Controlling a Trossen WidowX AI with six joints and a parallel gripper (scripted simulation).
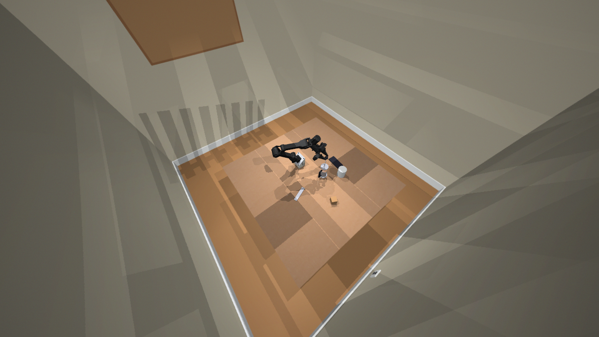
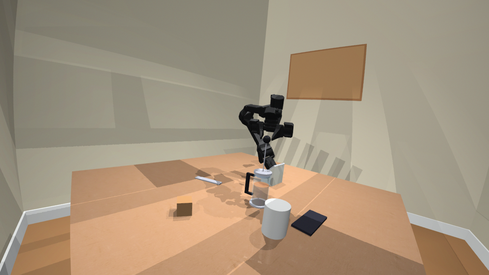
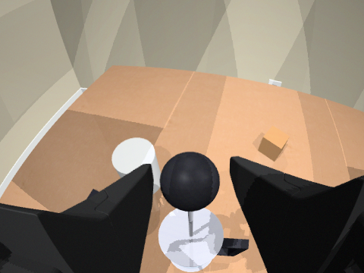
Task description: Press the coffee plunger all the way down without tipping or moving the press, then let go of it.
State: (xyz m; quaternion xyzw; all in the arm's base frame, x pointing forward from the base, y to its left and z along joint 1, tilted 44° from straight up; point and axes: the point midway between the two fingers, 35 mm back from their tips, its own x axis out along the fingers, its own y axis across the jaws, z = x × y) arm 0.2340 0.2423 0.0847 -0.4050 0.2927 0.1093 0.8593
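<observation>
The coffee press (image 1: 324, 166) (image 2: 260, 191) stands upright, a clear cylinder with a pale lid (image 2: 262, 173) (image 3: 190, 243) and a black handle (image 2: 247, 183) (image 3: 235, 246). Its thin rod (image 2: 264, 153) rises well above the lid to a round black knob (image 2: 266, 139) (image 3: 189, 181), so the plunger is up. My gripper (image 1: 321, 156) (image 2: 267, 137) (image 3: 191, 168) is partly open around the knob, one finger on each side. In the wrist view a gap shows between the knob and each finger. Contact in depth cannot be judged.
A white cylinder (image 1: 342, 172) (image 2: 276, 219) (image 3: 133, 155) stands close to the press, with a dark flat pad (image 1: 335, 162) (image 2: 309, 222) beside it. An orange-tan block (image 1: 333, 200) (image 2: 184, 208) (image 3: 274, 143) and a pale flat strip (image 1: 299, 194) (image 2: 208, 180) lie farther off on the handle side.
</observation>
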